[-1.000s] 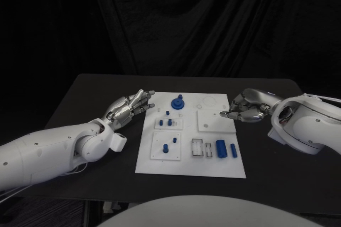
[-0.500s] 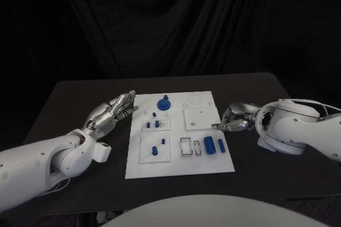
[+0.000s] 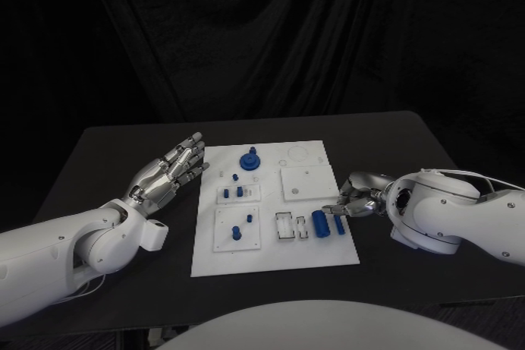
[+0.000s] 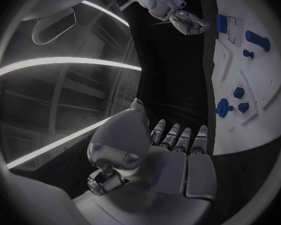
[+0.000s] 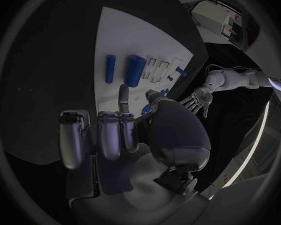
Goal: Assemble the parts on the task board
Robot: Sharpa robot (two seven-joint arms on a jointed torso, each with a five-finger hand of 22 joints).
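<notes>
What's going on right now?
Left hand open beside task board. Right hand empty, fingers curled, near thick blue cylinder. Nothing in the way.

Keeping the left hand [image 3: 170, 171] still, fingers [image 3: 188, 151] extended straight and slightly apart, holding nothing. Hovering with the right hand [image 3: 356, 198], fingers [image 5: 109, 130] curled inward, gripping nothing.

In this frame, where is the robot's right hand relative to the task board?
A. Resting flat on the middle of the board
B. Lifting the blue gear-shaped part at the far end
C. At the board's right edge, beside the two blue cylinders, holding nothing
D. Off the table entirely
C. In the head view the right hand sits at the right edge of the task board, next to the thick blue cylinder and the thin blue cylinder, with no part in its fingers.
</notes>
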